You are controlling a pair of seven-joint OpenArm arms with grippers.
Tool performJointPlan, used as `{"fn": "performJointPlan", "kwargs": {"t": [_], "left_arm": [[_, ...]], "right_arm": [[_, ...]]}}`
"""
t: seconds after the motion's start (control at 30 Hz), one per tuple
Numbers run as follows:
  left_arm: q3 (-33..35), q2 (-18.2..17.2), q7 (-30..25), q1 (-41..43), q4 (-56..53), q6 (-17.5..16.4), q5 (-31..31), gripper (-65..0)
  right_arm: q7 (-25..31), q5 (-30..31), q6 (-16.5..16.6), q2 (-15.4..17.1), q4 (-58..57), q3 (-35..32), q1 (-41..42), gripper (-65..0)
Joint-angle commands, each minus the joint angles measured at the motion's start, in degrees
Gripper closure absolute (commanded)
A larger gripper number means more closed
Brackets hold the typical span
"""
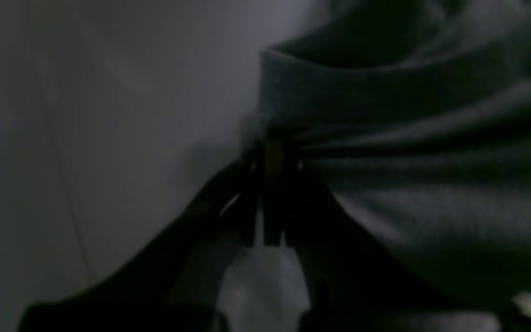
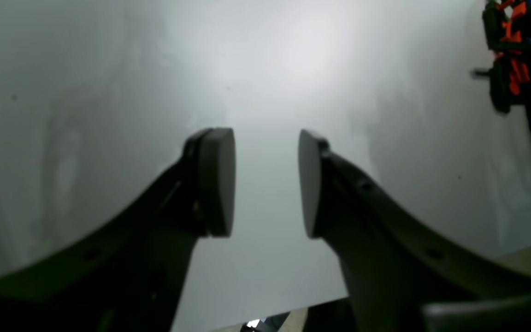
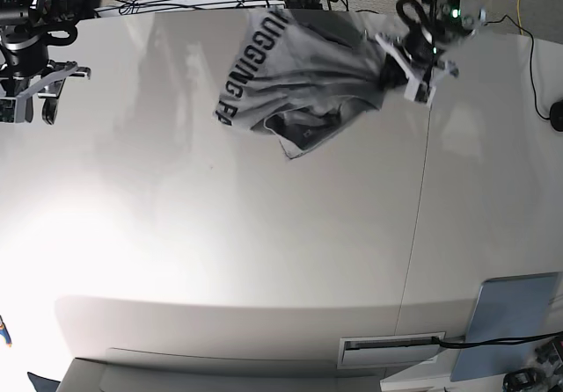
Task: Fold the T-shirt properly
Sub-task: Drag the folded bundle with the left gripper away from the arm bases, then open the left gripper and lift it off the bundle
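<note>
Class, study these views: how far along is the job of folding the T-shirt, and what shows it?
Done: nothing folded; the heather-grey cotton T-shirt with black lettering lies bunched at the far edge of the white table. In hand: the left gripper is shut on its fabric, while the right gripper is open and empty. Left: spreading it flat, then every fold.

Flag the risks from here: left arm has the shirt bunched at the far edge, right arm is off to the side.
1. The left gripper pinches only a small bunch of the T-shirt; the fabric could slip out when pulled.
2. The shirt is crumpled, lettering side up, near the table's far edge; dragging may pull it off or tangle it more instead of spreading it.
3. The right gripper hangs open and empty, far from the shirt, so one-handed flattening will probably leave wrinkles.
</note>
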Motion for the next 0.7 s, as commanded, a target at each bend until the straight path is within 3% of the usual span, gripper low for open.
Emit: {"fn": "performJointPlan", "kwargs": {"t": [0.0, 0.17, 0.3, 0.37, 0.67], "left_arm": [[-0.2, -0.5, -1.6, -2.0, -0.6, 0.2, 0.6, 0.0], [-0.2, -0.5, -5.0, -11.6, -10.1, -0.7, 1.0, 0.0], [-0.2, -0.4, -7.0, -18.9, -16.5, -9.5, 1.0, 0.0], [-0.2, -0.3, -6.9, -22.1, -18.7, -11.8, 1.0, 0.0], [-0.2, -0.3, -6.9, -29.4, -20.3, -11.9, 0.7, 0.0]], "right_arm": [[1.2, 0.3, -0.3, 0.8, 1.0, 0.4, 0.0, -23.0], [1.2, 0.3, -0.3, 0.8, 1.0, 0.4, 0.0, -23.0], [1.2, 0.3, -0.3, 0.8, 1.0, 0.4, 0.0, -23.0], [1.2, 0.3, -0.3, 0.7, 1.0, 0.4, 0.0, -23.0], [1.2, 0.3, -0.3, 0.6, 1.0, 0.4, 0.0, -23.0]]}}
